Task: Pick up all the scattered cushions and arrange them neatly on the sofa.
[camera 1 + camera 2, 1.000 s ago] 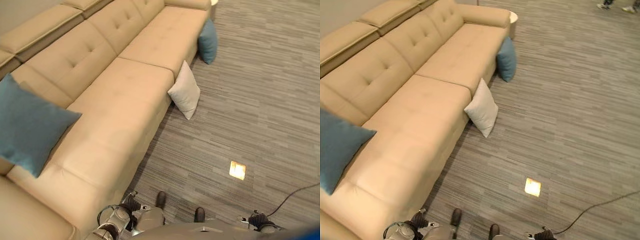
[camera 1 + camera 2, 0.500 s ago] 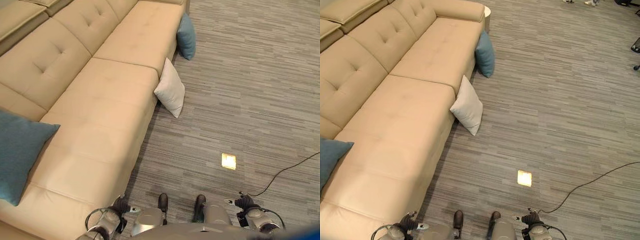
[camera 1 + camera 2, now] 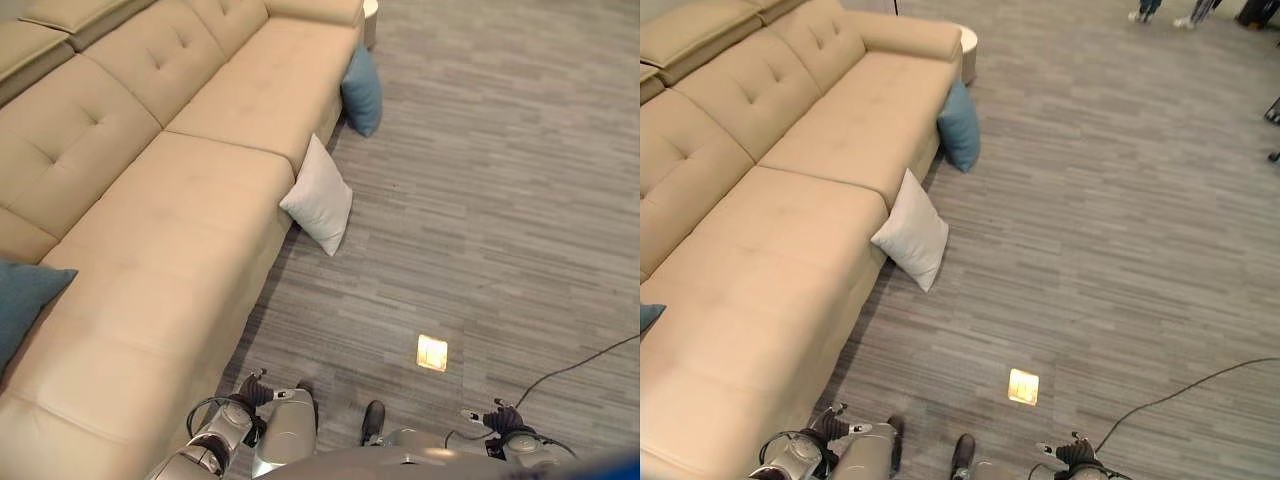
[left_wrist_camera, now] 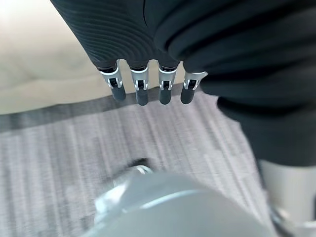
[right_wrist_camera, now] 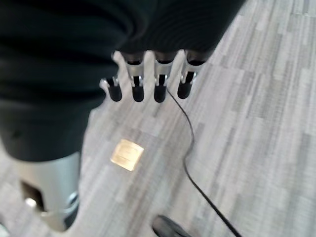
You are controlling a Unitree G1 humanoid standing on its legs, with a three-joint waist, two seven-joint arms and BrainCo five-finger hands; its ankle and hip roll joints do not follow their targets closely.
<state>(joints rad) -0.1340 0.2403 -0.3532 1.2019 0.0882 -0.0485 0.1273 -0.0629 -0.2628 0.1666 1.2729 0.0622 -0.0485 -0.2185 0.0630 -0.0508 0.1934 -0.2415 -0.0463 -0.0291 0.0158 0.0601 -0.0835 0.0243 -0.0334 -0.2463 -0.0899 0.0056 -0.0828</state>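
Observation:
A white cushion [image 3: 320,196] stands on the carpet, leaning against the front of the beige sofa [image 3: 180,230]. Farther along, a blue cushion [image 3: 362,90] leans on the sofa front near its far end. Another blue cushion [image 3: 25,300] lies on the sofa seat at the left edge, partly cut off. My left hand [image 3: 250,390] hangs low beside the sofa's front, its fingers [image 4: 140,91] straight and holding nothing. My right hand [image 3: 505,418] hangs over the open carpet, its fingers [image 5: 158,89] also straight and empty. Both hands are far from the cushions.
A small brass floor plate [image 3: 432,352] sits in the carpet ahead of me. A round white side table [image 3: 965,40] stands at the sofa's far end. A person's feet [image 3: 1150,12] show at the far side of the room.
The camera has moved: the whole scene has shifted left, and the blue cushion on the seat is now mostly out of the picture. The cushions lie where they were.

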